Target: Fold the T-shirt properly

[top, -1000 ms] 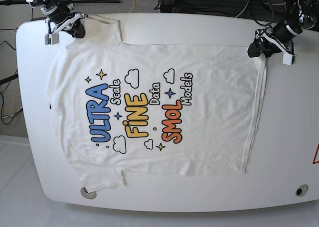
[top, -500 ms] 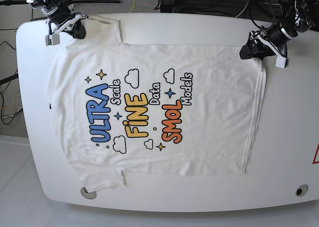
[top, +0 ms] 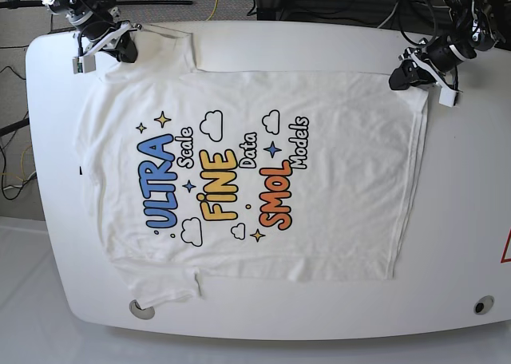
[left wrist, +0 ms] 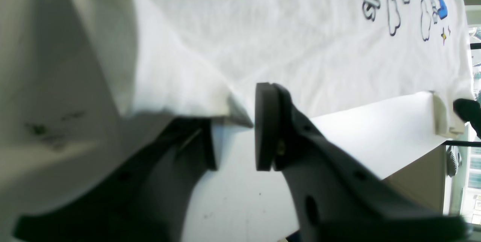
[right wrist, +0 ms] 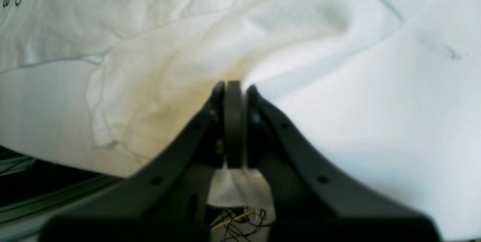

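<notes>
While flat: T-shirt [top: 255,172] on white table [top: 463,212]
Right gripper [right wrist: 233,95]: clamped on shirt
Left gripper [left wrist: 235,133]: jaws parted at hem

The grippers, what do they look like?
Both match: the left gripper and right gripper have matte black curved fingers with small round holes and flat dark pads. The base view shows white housings behind them and black cables trailing off.

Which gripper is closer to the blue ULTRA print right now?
Right gripper, at the sleeve corner above ULTRA. Left gripper is at the T-shirt's far hem corner.
</notes>
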You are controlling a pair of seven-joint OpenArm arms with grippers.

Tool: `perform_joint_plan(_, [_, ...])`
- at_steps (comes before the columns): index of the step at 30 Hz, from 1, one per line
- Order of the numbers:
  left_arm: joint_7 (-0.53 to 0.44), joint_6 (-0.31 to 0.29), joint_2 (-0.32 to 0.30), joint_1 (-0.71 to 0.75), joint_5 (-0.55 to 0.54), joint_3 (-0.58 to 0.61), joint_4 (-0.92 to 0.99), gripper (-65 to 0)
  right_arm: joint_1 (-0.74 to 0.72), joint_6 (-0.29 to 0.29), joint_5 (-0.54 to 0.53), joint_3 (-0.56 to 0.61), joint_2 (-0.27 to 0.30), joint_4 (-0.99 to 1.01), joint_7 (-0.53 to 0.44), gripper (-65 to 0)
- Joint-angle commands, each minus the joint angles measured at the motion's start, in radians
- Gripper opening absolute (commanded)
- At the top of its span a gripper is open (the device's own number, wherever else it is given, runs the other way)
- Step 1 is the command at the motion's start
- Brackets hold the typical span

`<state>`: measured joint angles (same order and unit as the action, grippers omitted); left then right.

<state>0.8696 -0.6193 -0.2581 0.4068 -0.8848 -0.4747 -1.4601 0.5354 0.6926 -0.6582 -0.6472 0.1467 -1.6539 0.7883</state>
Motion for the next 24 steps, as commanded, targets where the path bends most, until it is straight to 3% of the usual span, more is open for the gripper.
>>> perform_joint_plan(1, [0.02,0.014,-0.009,0.017,0.046,-0.005,-0.006,-63.7,0.009,0.006,0.0,-0.005,0.012,-0.013,0.002,-65.0])
perform_joint_plan(11, [-0.06,0.004,-0.012,0.038,0.034,-0.005,-0.023,-65.0,0.006,0.006,0.001,-0.006,0.011,-0.011,0.009,-65.0])
perform_joint_plan(24, [-0.057,0.012,-0.016,0.05,0.035,-0.028,-0.063,-65.0,0.012,0.006,0.0,-0.011,0.017,-0.03,0.022,-65.0])
